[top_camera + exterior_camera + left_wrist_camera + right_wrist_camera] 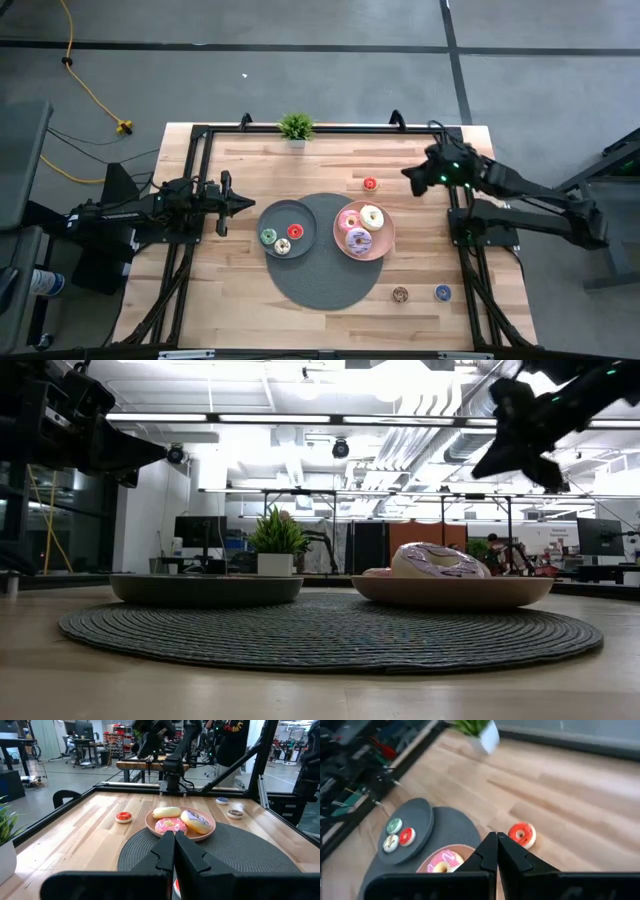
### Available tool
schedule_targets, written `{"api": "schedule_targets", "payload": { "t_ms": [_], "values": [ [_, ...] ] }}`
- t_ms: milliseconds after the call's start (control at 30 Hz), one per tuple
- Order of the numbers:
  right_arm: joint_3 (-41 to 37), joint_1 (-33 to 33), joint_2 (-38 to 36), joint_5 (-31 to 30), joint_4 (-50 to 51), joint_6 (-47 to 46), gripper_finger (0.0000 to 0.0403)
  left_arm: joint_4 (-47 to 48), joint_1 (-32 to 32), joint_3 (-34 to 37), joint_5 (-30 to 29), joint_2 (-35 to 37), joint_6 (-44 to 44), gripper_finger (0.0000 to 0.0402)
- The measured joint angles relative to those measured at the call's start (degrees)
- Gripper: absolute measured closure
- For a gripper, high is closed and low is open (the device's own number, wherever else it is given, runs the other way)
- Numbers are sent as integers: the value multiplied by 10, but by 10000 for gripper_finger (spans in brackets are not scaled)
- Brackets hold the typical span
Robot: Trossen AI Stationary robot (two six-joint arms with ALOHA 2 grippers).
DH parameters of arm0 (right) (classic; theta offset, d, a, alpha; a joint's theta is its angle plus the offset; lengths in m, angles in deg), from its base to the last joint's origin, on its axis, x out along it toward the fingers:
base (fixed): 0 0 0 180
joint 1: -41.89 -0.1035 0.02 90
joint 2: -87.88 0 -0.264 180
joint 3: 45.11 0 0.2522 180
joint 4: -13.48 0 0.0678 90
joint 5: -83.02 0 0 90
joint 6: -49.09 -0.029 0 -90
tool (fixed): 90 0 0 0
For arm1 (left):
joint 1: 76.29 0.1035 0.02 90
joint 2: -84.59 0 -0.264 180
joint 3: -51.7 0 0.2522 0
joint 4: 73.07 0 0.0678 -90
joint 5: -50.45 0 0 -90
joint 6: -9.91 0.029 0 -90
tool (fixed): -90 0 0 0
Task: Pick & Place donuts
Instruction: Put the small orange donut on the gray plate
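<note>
On the pink plate (340,236) sit three donuts (361,229), three more on the grey plate (272,220); both claws closed, empty.

From table height the grey plate (205,589) rim hides its small donuts; the pink plate (450,591) shows perhaps only the purple donut (438,560) clearly

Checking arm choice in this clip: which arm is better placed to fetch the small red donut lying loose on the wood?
Right, probably. The right gripper hangs just beside the small red donut; the left gripper waits beyond the grey plate.
</note>
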Motion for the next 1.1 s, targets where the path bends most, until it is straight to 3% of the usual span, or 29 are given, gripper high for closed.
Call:
{"api": "schedule_targets", "payload": {
  "t_ms": [100, 200, 700, 933, 1100],
  "values": [
    [9, 27, 57, 38, -10, -33, 395, 0, 0, 0, 0, 0, 0, 399],
    [10, 47, 96, 35, -20, -67, 374, 0, 0, 0, 0, 0, 0, 399],
    [-26, 110, 226, 68, -26, -247, 212, 0, 0, 0, 0, 0, 0, 399],
    [-26, 122, 311, 138, -111, -274, 183, 0, 0, 0, 0, 0, 0, 399],
    [-25, 122, 368, 144, -176, -279, 181, 0, 0, 0, 0, 0, 0, 399]
  ]
}}
